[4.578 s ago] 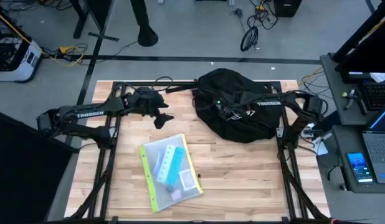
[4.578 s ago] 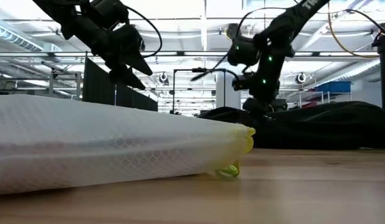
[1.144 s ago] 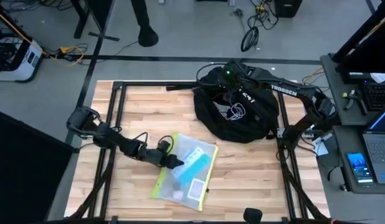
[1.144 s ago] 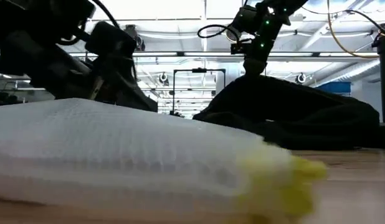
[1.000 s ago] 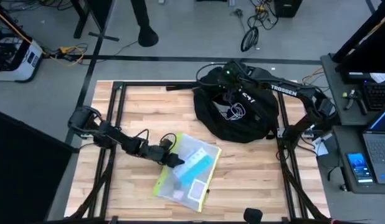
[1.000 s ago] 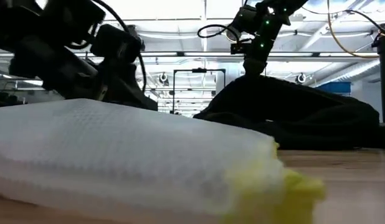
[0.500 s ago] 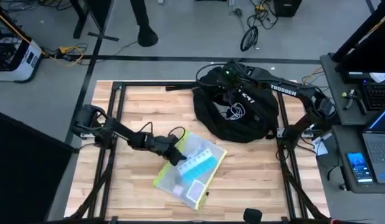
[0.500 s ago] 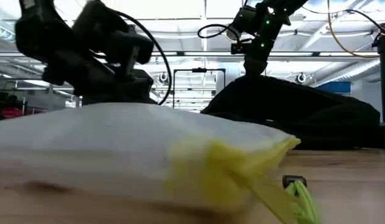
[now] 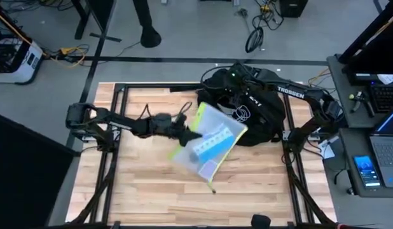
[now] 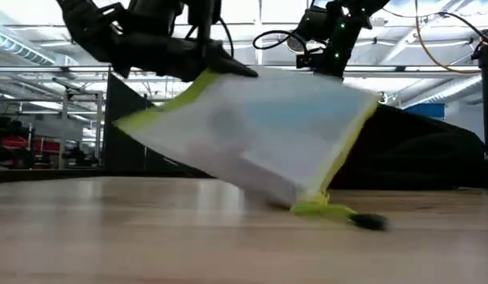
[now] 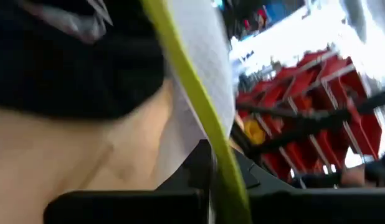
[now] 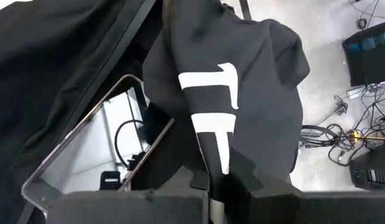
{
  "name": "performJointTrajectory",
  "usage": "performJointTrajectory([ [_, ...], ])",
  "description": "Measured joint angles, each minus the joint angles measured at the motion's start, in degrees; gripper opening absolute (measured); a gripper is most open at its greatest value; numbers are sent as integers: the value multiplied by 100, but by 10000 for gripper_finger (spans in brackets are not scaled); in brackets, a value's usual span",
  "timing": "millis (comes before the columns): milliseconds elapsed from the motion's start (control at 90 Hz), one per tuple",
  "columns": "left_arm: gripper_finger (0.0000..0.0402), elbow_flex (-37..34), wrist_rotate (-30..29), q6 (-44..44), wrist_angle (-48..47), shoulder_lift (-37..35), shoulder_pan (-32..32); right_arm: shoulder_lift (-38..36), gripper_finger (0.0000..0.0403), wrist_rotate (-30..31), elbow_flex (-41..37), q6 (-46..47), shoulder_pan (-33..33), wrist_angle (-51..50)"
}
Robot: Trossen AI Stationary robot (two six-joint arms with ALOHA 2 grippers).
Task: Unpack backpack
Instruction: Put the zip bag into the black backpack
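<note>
The black backpack (image 9: 263, 121) with white lettering lies at the table's far right. My right gripper (image 9: 238, 81) is above its far side, shut on its fabric. A translucent pouch (image 9: 209, 145) with a yellow-green edge and blue items inside hangs tilted over the table's middle, partly over the backpack's left side. My left gripper (image 9: 186, 130) is shut on the pouch's left edge. In the low view the pouch (image 10: 260, 134) slants down to its lower corner (image 10: 311, 207) close to the wood. A tablet-like device (image 12: 99, 149) with a glossy screen shows inside the open backpack. My left gripper pinches the pouch's yellow-green edge (image 11: 225, 163) between its two fingers, coming about level from the table's left. The pouch is tilted and hangs down from the hold; its pull tag (image 10: 362, 222) trails on the table. My right gripper pinches a fold of the backpack's black fabric with white lettering (image 12: 216, 155) from above. The fabric is drawn up beside the opening, and the rest of the backpack lies on the table.
Black frame rails (image 9: 114, 159) run along the table's left and right sides. Bare wood (image 9: 152, 191) lies across the near half. A side desk with a laptop and a phone (image 9: 368, 172) stands to the right, off the table.
My left gripper has risen and gone toward the far edge and the backpack, carrying the pouch by its edge. The pouch, which lay flat and was sliding and turning on the wood, now hangs tilted and mostly lifted.
</note>
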Motion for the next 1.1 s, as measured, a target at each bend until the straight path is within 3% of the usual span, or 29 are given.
performJointTrajectory([
  [156, 0, 247, 33, -309, -118, 231, 497, 0, 0, 22, 0, 99, 72, -12],
  [333, 0, 429, 736, -923, -126, 996, 859, 0, 0, 26, 0, 142, 228, 37],
  [422, 0, 605, 965, -1250, 308, 1436, 955, 0, 0, 26, -2, 140, 349, 134],
  [622, 0, 1413, 878, -2076, 1821, 2375, 1099, 0, 0, 15, -2, 301, 668, 220],
  [1000, 0, 3241, 934, -2899, 1957, 4193, 1319, 2, 0, -220, -9, 745, 1471, 419],
  [1100, 0, 3529, 682, -3277, 2402, 4574, 1384, 8, 0, -173, -11, 791, 1738, 419],
])
